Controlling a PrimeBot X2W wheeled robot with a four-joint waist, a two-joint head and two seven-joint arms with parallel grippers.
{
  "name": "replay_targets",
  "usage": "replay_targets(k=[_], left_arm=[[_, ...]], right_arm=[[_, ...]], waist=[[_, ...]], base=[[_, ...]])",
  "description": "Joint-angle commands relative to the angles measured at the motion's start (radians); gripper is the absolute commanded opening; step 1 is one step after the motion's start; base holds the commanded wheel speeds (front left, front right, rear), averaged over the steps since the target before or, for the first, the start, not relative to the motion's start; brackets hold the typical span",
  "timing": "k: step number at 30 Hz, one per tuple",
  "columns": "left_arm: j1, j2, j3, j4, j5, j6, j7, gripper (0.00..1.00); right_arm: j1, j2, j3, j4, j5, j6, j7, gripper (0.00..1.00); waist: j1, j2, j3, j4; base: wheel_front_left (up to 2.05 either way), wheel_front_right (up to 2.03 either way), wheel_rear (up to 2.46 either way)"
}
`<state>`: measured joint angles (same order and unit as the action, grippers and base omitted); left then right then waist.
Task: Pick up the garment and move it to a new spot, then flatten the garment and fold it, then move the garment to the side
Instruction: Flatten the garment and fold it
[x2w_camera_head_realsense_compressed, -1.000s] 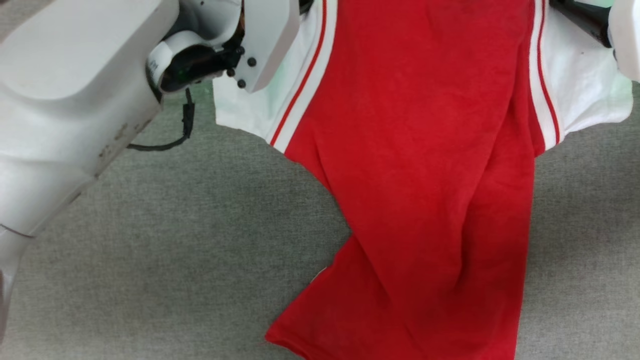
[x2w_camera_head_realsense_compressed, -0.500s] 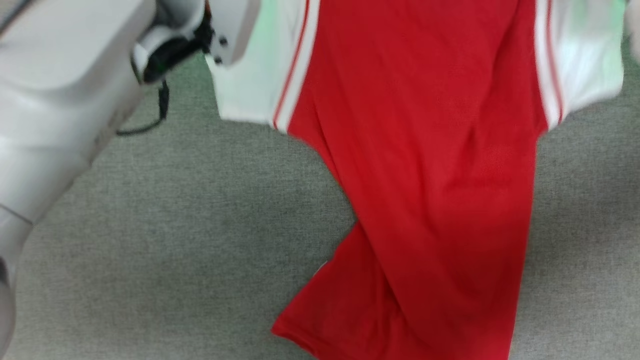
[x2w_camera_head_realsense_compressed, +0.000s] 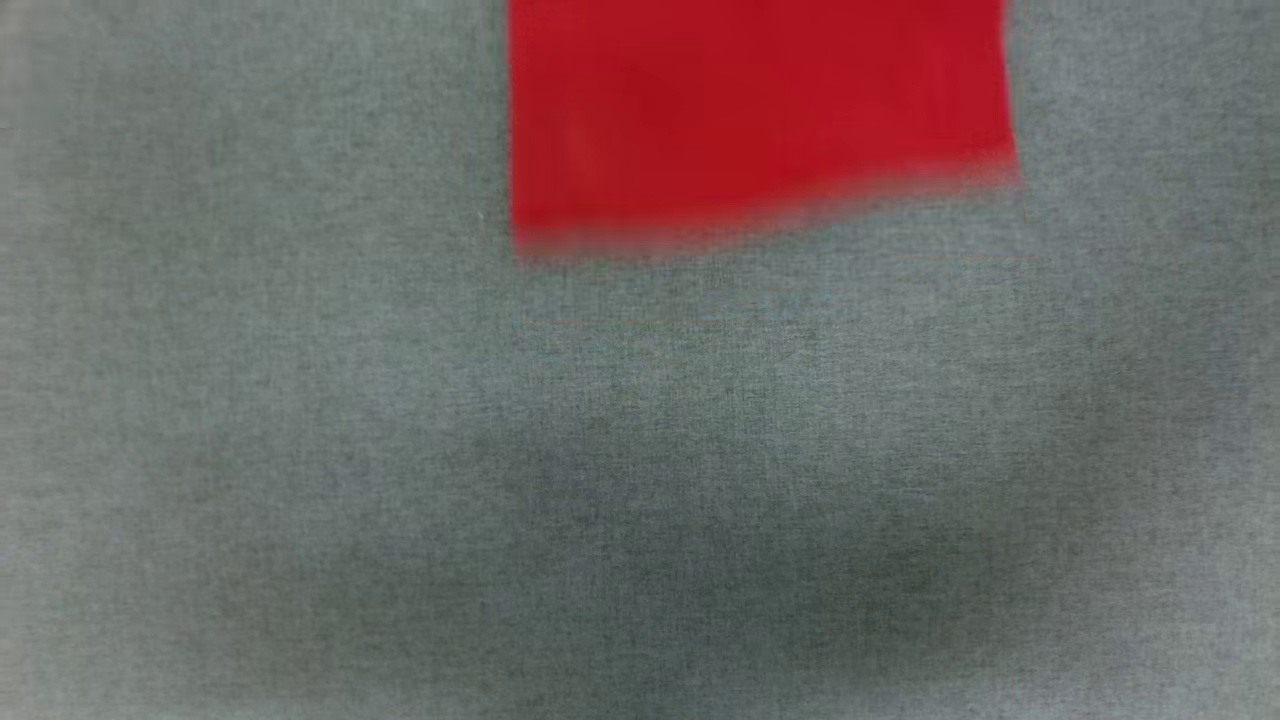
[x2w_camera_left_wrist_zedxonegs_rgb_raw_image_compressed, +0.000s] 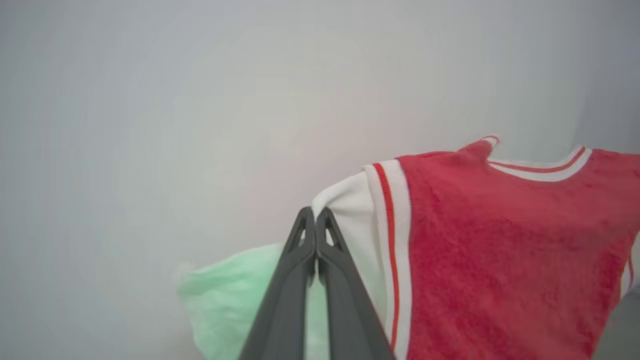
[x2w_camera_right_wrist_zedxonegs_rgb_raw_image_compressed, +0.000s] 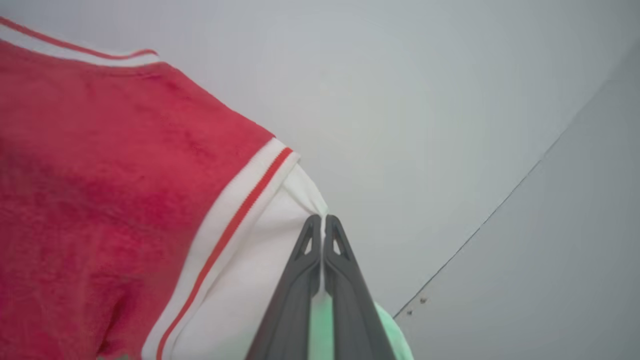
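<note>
The garment (x2w_camera_head_realsense_compressed: 760, 110) is red, and its lower hem hangs blurred at the top of the head view above the grey cloth surface. In the left wrist view my left gripper (x2w_camera_left_wrist_zedxonegs_rgb_raw_image_compressed: 315, 214) is shut on the edge of the garment's white sleeve (x2w_camera_left_wrist_zedxonegs_rgb_raw_image_compressed: 350, 210), with the red body (x2w_camera_left_wrist_zedxonegs_rgb_raw_image_compressed: 500, 250) and its striped collar to the right. In the right wrist view my right gripper (x2w_camera_right_wrist_zedxonegs_rgb_raw_image_compressed: 323, 221) is shut on the other white sleeve (x2w_camera_right_wrist_zedxonegs_rgb_raw_image_compressed: 280, 235), and the red body (x2w_camera_right_wrist_zedxonegs_rgb_raw_image_compressed: 100, 200) spreads to the left. The shirt hangs stretched between both grippers.
A grey woven cloth surface (x2w_camera_head_realsense_compressed: 600, 500) lies under the hanging hem, with a soft shadow on it. Behind the garment stands a pale wall (x2w_camera_left_wrist_zedxonegs_rgb_raw_image_compressed: 200, 100). A thin panel seam (x2w_camera_right_wrist_zedxonegs_rgb_raw_image_compressed: 500, 210) runs across the wall in the right wrist view.
The garment has gone up the head view: its hem, trailing at the bottom before, now hangs near the top. The sleeves and my left forearm have left that view, which is now blurred.
</note>
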<state>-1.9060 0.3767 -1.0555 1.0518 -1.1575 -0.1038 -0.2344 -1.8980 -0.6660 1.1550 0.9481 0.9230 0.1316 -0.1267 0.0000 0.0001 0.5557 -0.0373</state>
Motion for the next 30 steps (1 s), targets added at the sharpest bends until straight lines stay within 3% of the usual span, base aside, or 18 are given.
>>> replay_targets(k=[1, 6, 10, 13, 22, 25, 30], left_arm=[[-0.04, -0.003, 0.029, 0.012, -0.008, 0.003, -0.017, 0.0], [-0.057, -0.016, 0.093, 0.038, -0.001, -0.01, -0.03, 0.0], [0.067, -0.006, 0.071, 0.053, -0.018, -0.024, -0.022, 0.0], [0.2, 0.013, 0.041, -0.024, -0.052, -0.027, 0.003, 0.0], [0.718, 0.244, -0.122, -0.486, -0.199, -0.027, 0.006, 0.0], [0.855, 0.334, -0.174, -0.617, -0.204, -0.027, -0.004, 0.0], [1.035, 0.445, -0.197, -0.788, -0.254, -0.027, -0.019, 0.0]], right_arm=[[-0.033, 0.017, -0.024, 0.044, -0.009, -0.002, -0.037, 0.0], [-0.045, 0.074, -0.048, 0.141, 0.005, -0.002, -0.083, 0.0], [0.044, 0.058, 0.015, 0.096, 0.025, -0.002, -0.061, 0.0], [0.136, 0.017, 0.064, 0.014, 0.056, -0.002, -0.055, 0.0], [0.594, -0.205, 0.124, -0.383, 0.092, -0.002, -0.037, 0.0], [0.74, -0.272, 0.124, -0.524, 0.105, -0.002, -0.025, 0.0], [0.944, -0.375, 0.126, -0.743, 0.117, -0.002, 0.038, 0.0]], waist=[[0.0, -0.0001, -0.019, 0.0], [0.0, -0.0001, -0.059, 0.004], [0.0, -0.0001, -0.084, 0.007], [0.0, -0.0001, -0.097, 0.009], [0.0, -0.0001, -0.151, 0.009], [0.0, -0.0001, -0.169, 0.002], [0.0, -0.0001, -0.206, -0.006]], base=[[0.0, 0.0, 0.0], [0.0, 0.0, 0.0], [0.0, 0.0, 0.0], [0.0, 0.0, 0.0], [0.0, 0.0, 0.0], [0.0, 0.0, 0.0], [0.0, 0.0, 0.0]])
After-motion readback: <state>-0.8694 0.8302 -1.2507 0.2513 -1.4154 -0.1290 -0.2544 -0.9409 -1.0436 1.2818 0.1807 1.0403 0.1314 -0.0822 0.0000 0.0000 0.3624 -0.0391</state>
